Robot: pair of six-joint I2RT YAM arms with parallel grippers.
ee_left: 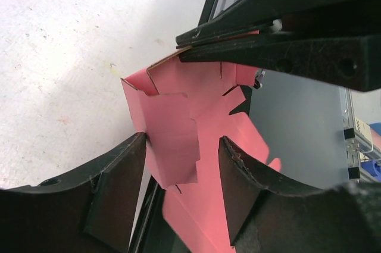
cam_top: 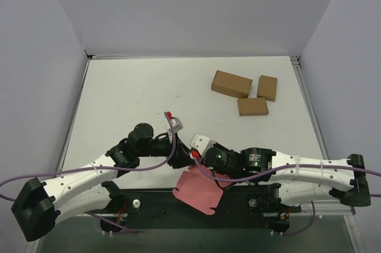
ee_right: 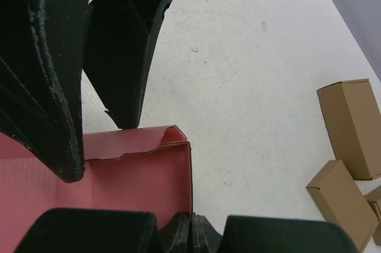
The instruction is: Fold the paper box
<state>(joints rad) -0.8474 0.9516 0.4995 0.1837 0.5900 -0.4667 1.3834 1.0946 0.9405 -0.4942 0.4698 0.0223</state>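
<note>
The paper box point(cam_top: 197, 192) is a pink-red card sheet with notched tabs, partly folded, hanging over the table's near edge between the two arms. My right gripper point(ee_right: 191, 222) is shut on the sheet's upright edge; in the left wrist view its fingers point(ee_left: 280, 47) pinch the paper box point(ee_left: 178, 110) from above. My left gripper point(ee_left: 183, 143) is open. Its two fingers stand on either side of a folded flap point(ee_left: 169, 146), and the left fingertip touches that flap. Seen from above, the left gripper point(cam_top: 178, 147) and the right gripper point(cam_top: 191, 156) meet just above the sheet.
Three brown cardboard boxes point(cam_top: 231, 83), point(cam_top: 267, 87), point(cam_top: 252, 106) lie at the back right of the white table point(cam_top: 131, 92). All of them point(ee_right: 351, 128), point(ee_right: 336, 202) show in the right wrist view. Grey walls close in three sides, with a dark base rail point(cam_top: 155, 202) along the near edge.
</note>
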